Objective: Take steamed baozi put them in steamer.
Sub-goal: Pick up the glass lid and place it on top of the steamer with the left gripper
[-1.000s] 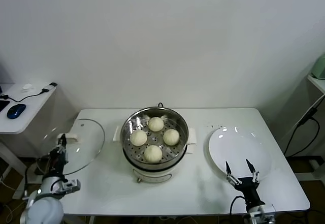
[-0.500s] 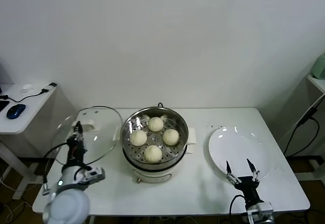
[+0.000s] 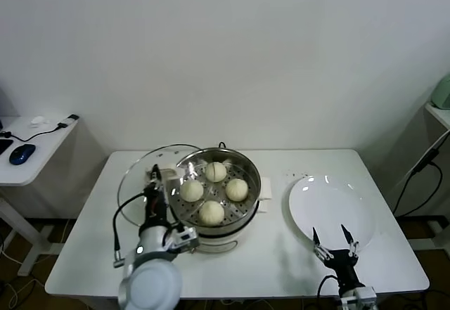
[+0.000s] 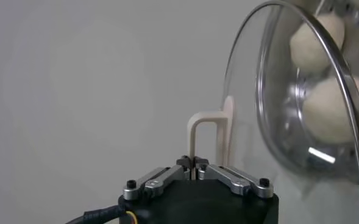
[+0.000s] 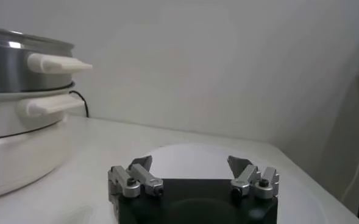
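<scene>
The left gripper [image 3: 153, 174] is clamped on the handle [image 4: 207, 137] of the glass lid [image 3: 144, 183], holding it tilted just left of the steamer [image 3: 214, 197]. Four baozi [image 3: 214, 191] sit in the steamer's basket. The right gripper [image 3: 335, 240], fingers spread and empty, rests at the near edge of the white plate [image 3: 330, 208] on the table [image 3: 281, 261].

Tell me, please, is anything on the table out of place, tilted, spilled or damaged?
Nothing is spilled or damaged. All four baozi sit in the steamer, and the white plate is bare. One thing is askew: the glass lid is tilted up beside the steamer, because the left gripper is shut on its handle. The right gripper is open near the plate.
</scene>
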Robot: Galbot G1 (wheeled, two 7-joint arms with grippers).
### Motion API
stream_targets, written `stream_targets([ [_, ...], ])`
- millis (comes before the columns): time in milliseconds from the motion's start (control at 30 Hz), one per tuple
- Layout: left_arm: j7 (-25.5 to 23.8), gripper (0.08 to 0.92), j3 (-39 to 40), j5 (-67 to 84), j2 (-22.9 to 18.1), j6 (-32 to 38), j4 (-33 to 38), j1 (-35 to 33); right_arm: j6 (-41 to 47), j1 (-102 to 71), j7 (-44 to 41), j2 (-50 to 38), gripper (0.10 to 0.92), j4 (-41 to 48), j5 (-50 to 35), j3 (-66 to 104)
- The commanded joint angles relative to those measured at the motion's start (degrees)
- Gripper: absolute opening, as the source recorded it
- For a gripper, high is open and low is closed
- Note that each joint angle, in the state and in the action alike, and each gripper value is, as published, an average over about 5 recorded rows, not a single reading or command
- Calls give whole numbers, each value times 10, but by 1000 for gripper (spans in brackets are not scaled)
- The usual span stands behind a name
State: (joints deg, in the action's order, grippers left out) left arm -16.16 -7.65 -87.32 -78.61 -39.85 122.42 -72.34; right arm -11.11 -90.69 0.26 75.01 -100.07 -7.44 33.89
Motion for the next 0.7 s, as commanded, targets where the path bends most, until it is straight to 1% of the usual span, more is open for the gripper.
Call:
stream_targets([
  [33,-24,124,59,-45,-17,-24,12,16,-11,-5,1,-2,823,1,-12,0],
  [300,-28,124,106,-76,-70,-30,-44,54,-11,-9,2,-3,823,-2,-23,2],
  [567,-28,124,127,-103,-117,-31,-93,74,-16,-9,2,-5,823,6,-26,5],
  [700,-28,124,133,-112,-133,-31,-112,79,-21,-9,3,-5,823,8,-26,5],
])
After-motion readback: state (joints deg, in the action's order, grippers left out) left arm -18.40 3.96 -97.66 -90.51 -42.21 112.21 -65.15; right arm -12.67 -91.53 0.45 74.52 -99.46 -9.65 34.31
